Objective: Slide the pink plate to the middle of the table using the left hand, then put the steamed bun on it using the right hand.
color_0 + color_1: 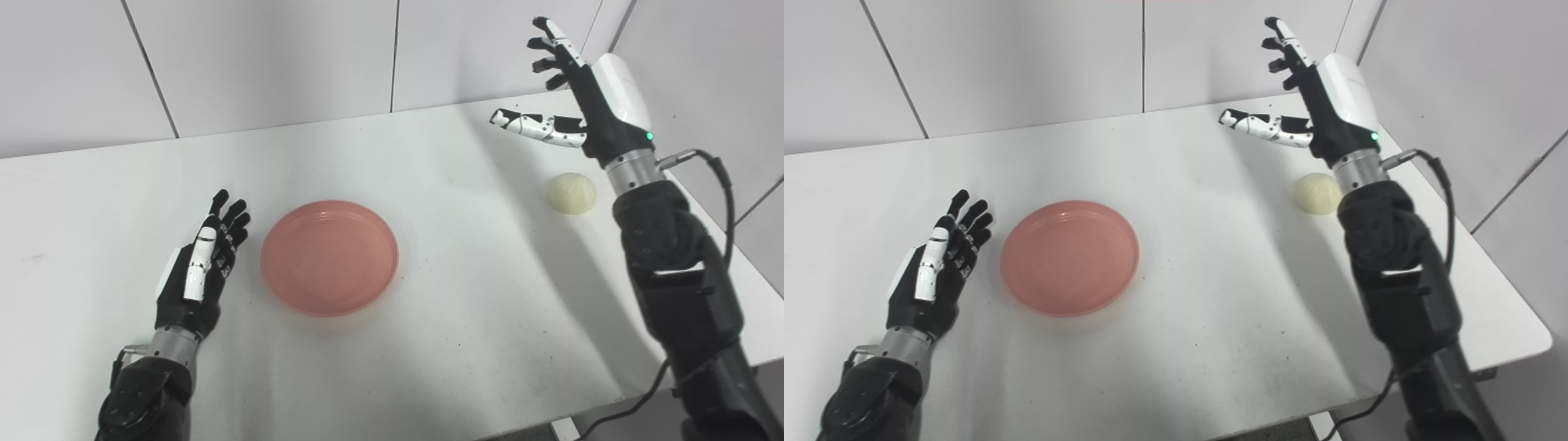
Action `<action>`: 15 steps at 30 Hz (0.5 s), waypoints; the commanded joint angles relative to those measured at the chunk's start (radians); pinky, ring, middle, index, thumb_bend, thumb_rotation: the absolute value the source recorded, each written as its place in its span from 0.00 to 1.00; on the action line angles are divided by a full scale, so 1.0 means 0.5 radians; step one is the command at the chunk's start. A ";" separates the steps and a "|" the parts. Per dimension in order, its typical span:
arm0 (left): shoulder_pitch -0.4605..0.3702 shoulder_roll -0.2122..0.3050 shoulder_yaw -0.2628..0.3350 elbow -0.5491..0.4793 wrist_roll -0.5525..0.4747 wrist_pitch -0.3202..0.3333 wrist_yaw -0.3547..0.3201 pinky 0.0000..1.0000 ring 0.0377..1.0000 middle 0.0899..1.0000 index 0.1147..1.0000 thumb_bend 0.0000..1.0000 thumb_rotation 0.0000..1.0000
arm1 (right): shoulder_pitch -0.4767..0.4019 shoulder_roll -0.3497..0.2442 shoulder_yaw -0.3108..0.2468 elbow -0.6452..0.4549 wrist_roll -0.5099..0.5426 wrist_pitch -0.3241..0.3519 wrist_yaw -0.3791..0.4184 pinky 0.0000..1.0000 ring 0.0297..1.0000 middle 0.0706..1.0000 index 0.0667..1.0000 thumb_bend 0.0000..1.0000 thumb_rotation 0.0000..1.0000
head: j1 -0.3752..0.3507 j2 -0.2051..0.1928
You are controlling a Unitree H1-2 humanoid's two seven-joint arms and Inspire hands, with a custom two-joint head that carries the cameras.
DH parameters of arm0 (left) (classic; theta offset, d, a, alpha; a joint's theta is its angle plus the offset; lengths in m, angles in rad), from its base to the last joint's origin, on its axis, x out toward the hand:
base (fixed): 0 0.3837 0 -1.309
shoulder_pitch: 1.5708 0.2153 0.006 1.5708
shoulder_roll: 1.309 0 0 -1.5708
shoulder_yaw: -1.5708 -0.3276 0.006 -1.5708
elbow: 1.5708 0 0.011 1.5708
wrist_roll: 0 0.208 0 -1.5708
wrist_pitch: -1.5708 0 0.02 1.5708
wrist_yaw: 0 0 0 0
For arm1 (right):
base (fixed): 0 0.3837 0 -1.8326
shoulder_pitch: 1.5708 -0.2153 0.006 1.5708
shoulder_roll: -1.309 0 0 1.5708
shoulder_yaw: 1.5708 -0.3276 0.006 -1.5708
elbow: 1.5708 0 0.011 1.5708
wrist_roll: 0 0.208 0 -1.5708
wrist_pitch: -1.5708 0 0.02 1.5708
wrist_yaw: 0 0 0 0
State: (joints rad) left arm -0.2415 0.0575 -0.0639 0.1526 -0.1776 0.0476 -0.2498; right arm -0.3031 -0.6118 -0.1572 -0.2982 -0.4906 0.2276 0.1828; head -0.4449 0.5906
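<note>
Desk (pixel 429 184): white, fills frame
Plate (pixel 329 257): pink, centre-left
Bun (pixel 571 193): right, beside right wrist
Left hand (pixel 196 275): spread, empty, beside plate
Right hand (pixel 588 104): raised upper right, spread, empty

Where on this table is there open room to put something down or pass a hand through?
The widest bare stretch lies between the pink plate and the steamed bun. The table is also bare along its near edge and behind the plate. It is tighter between the open left hand and the plate, and around the bun below the raised open right hand.

Plate (pixel 329 257) glossy smooth pink plastic, bun (pixel 571 193) matt and faintly creased, table (pixel 429 343) matt white, lightly speckled.
</note>
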 commanded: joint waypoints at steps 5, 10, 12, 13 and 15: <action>-0.010 0.039 0.033 0.022 -0.037 0.066 -0.028 1.00 0.97 0.96 0.98 0.38 1.00 | -0.032 -0.190 0.006 0.015 -0.074 0.208 0.138 0.65 0.78 0.85 0.89 0.88 0.50 | -0.016 0.002; -0.014 0.054 0.051 0.035 -0.052 0.068 -0.048 0.99 0.97 0.96 0.98 0.39 1.00 | -0.046 -0.288 0.059 0.097 -0.141 0.306 0.248 0.71 0.82 0.86 0.88 0.92 0.46 | -0.035 0.012; -0.016 0.061 0.058 0.043 -0.053 0.062 -0.054 0.99 0.97 0.96 0.98 0.39 1.00 | -0.058 -0.339 0.095 0.131 -0.159 0.348 0.319 0.76 0.86 0.88 0.88 0.92 0.43 | -0.043 0.013; -0.018 0.065 0.062 0.050 -0.055 0.058 -0.058 0.99 0.97 0.96 0.98 0.39 1.00 | -0.063 -0.358 0.112 0.146 -0.169 0.372 0.349 0.76 0.86 0.89 0.88 0.92 0.42 | -0.047 0.014; -0.021 0.072 0.071 0.053 -0.066 0.061 -0.069 0.98 0.96 0.95 0.98 0.38 1.00 | -0.072 -0.381 0.137 0.173 -0.177 0.420 0.396 0.78 0.87 0.89 0.88 0.92 0.39 | -0.059 0.016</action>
State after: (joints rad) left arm -0.2480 0.0784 -0.0363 0.1610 -0.1941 0.0528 -0.2745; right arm -0.2962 -0.7624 -0.0831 -0.1988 -0.5667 0.4131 0.3787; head -0.4755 0.5998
